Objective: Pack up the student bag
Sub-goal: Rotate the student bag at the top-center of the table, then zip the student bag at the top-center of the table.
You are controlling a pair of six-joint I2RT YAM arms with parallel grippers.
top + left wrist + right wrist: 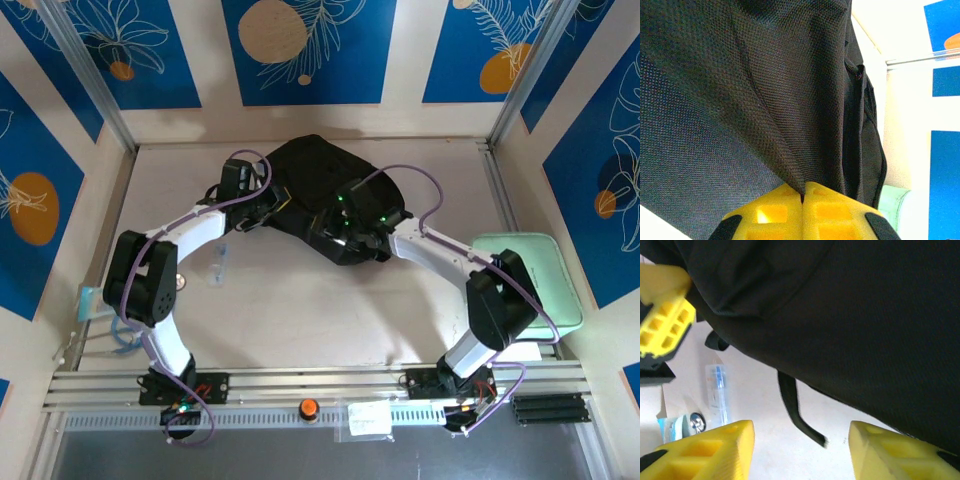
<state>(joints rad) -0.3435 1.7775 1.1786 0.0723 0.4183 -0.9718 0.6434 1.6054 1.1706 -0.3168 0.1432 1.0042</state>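
Pale table (300, 320), seen from above, enclosed by blue-and-cream patterned wall panels (310, 50) on three sides. The student bag (325, 185), a black soft fabric backpack, lies at the far middle of the table, its near portion lifted and bunched between the two wrists. The left arm (185, 235) and the right arm (440, 255), white with black joints, rise from the near rail and bend inward to meet at the bag. A mint-green case (535, 275) lies flat at the right edge of the table, just behind the right arm's elbow and well apart from the bag.

Left gripper (802, 192): the yellow fingers are pressed together, pinching a fold of the bag's woven fabric, which fans upward from the pinch across the left wrist view. From above, this gripper (268, 205) sits at the bag's left side.

Right gripper (800, 432): the yellow fingers stand clearly apart, with bare table visible between them and nothing clamped; the bag's dark body (850, 315) hangs above and just beyond the fingertips. From above, this gripper (345, 225) sits at the bag's near edge.

A narrow black strap (792, 407) dangles from the bag's underside toward the gap between the right fingers. A small clear packet (220, 265) holding a blue item lies flat on the table near the left forearm, apart from the bag. An orange button (309, 408) sits on the near rail between the arm bases.
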